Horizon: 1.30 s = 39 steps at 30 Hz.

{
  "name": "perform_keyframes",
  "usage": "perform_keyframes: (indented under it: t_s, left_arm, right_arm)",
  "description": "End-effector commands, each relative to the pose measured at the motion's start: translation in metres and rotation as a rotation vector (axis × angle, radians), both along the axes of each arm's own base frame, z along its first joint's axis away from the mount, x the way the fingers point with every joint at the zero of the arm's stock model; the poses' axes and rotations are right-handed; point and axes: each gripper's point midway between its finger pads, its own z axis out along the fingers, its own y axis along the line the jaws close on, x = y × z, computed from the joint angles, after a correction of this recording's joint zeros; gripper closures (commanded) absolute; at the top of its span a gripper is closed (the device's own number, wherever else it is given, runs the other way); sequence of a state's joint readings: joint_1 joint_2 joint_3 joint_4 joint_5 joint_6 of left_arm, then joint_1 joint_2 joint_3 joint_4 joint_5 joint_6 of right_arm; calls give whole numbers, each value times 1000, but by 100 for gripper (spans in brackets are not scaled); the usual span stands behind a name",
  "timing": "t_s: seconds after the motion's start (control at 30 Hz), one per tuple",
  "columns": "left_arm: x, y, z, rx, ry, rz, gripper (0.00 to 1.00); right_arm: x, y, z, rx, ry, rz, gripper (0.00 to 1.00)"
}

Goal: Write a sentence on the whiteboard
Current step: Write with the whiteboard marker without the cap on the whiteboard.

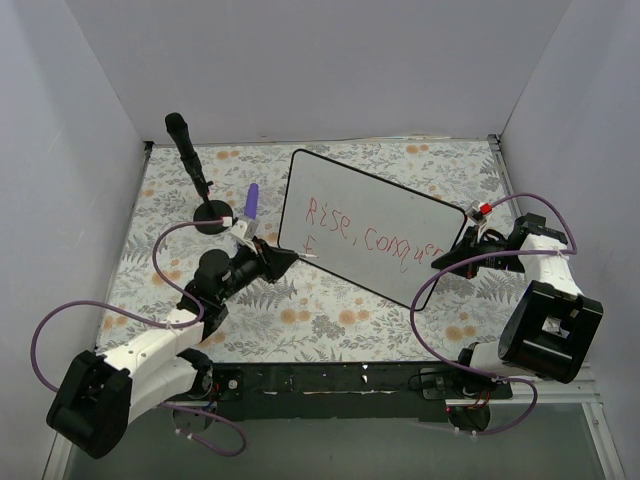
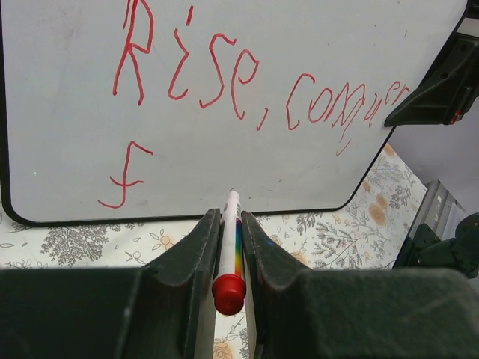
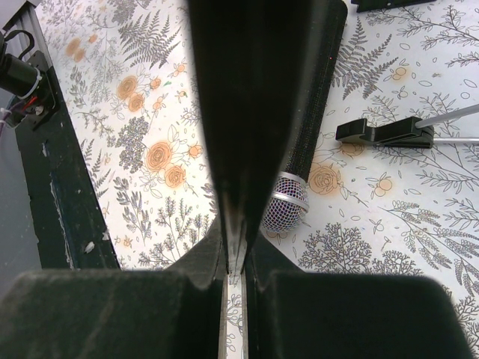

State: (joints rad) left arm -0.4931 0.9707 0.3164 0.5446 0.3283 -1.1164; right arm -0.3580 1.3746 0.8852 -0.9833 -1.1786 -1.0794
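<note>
Well left of the whiteboard (image 1: 400, 215), a black stand (image 1: 190, 150) on a round base is being left out of the work. A purple object (image 1: 252, 200) is lying between it and the board's left rim. Just beside that left rim, a marker (image 2: 231, 247) is being gripped by the left gripper (image 2: 230, 223), the jaws being closed narrowly on its barrel. Its tip is being pointed at the board's lower part, to the right of a lone red "F" (image 2: 127, 176). Whether the tip is being pressed on the surface cannot be told.

The whiteboard itself is being held slantwise over the floral tablecloth (image 1: 330, 320). Across its upper part the sentence (image 2: 224, 75) is being shown as "Rise, conquer", the last letters running towards the right rim. At that right rim the board is being steadied by the right gripper (image 1: 448, 264), whose jaws are being pinched nearly together on the thin edge.

The step in hand is judged to be the writing of the second row, of which only the first letter is being shown. For the next move, the tip is being called on to be set down lightly just right of the "F". A short stroke is then to be drawn while the board is being braced against sliding.
</note>
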Motion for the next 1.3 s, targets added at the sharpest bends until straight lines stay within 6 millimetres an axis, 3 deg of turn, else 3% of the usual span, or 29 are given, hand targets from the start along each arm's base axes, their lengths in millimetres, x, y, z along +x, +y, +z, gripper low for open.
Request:
perform_keyframes:
  t_s: [0.0,0.53,1.27]
  left_arm:
    - [-5,4,-6,6,7,31,100]
    - [-21,-3,-16,-28,27,23,100]
    - [-24,-4,-22,-58,-20,34,100]
  right_arm:
    - [4,-5,0,-66,-81,12,99]
    - [2,-4,1,-66,-85,13,99]
    - [1,-3,1,-62,-83,18,99]
